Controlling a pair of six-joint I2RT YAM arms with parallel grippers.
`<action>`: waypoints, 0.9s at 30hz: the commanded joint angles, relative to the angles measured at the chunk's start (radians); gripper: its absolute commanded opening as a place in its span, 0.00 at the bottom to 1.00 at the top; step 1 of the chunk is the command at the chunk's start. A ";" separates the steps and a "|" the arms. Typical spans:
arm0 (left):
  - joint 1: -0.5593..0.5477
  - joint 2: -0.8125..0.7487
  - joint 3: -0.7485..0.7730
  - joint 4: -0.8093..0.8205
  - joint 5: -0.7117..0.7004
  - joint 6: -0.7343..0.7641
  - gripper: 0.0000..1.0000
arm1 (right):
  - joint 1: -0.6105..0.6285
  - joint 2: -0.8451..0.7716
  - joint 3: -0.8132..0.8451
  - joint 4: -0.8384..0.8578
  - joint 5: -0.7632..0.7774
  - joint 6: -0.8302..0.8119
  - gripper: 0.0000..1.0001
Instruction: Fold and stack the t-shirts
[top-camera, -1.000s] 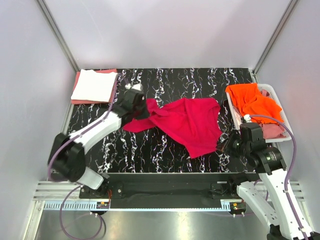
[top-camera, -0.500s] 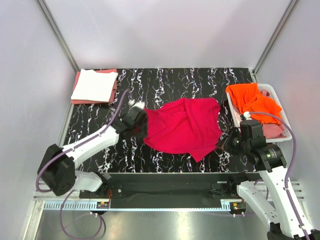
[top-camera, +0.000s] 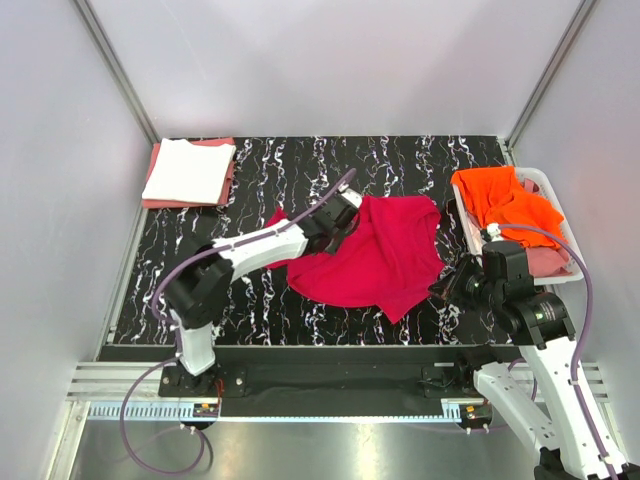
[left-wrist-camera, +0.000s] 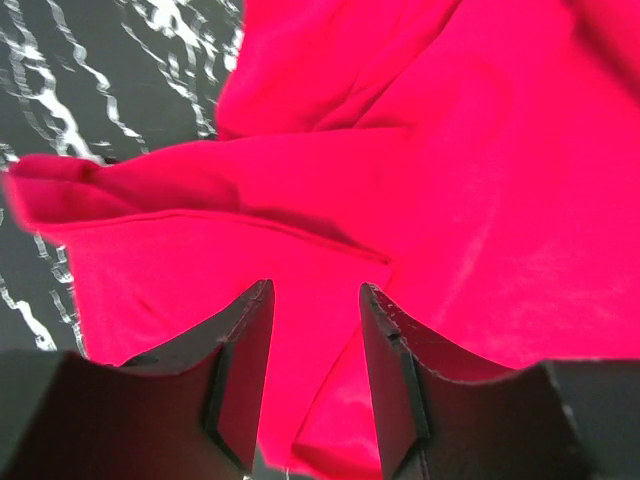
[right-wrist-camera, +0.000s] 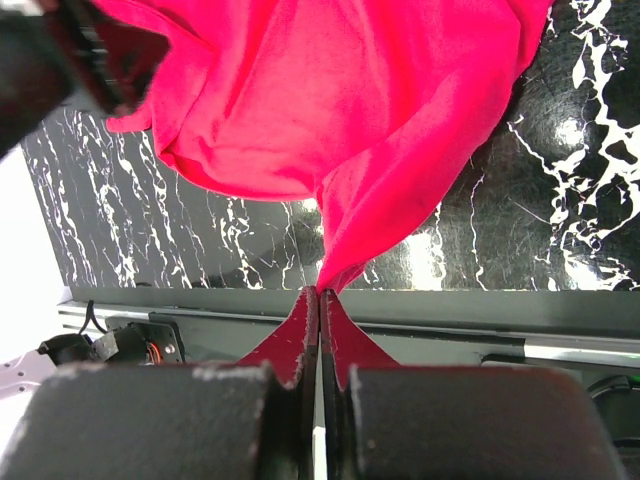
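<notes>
The crimson-red t-shirt (top-camera: 385, 255) lies crumpled in the middle of the black marbled table (top-camera: 400, 160). My left gripper (top-camera: 345, 213) hovers over its upper left part. In the left wrist view the left gripper (left-wrist-camera: 313, 300) is open, with only red cloth (left-wrist-camera: 450, 200) below it. My right gripper (top-camera: 443, 290) is at the shirt's near right corner. In the right wrist view it (right-wrist-camera: 320, 292) is shut on a pinched tip of the shirt (right-wrist-camera: 330, 100). A folded white t-shirt (top-camera: 185, 168) lies on a salmon-pink one (top-camera: 228, 185) at the back left.
A white perforated basket (top-camera: 563, 232) stands at the right edge. It holds a bright orange t-shirt (top-camera: 505, 200) and some pink cloth (top-camera: 545, 260). The table's near edge and a metal rail (right-wrist-camera: 480, 320) lie just below the right gripper. My left arm (right-wrist-camera: 80, 60) shows in the right wrist view.
My left gripper has swung right, from the shirt's left edge to over its upper left part. The shirt's left part has bunched rightward. The right gripper keeps its hold.
</notes>
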 joint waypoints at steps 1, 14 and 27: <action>-0.002 0.051 0.058 0.004 -0.037 0.018 0.45 | -0.002 0.004 0.032 0.034 -0.022 0.005 0.00; -0.036 0.099 0.064 0.024 -0.019 -0.034 0.41 | -0.002 0.016 0.012 0.061 -0.024 0.014 0.00; -0.045 0.159 0.059 0.030 -0.050 -0.055 0.35 | -0.002 0.016 0.010 0.074 -0.027 0.016 0.00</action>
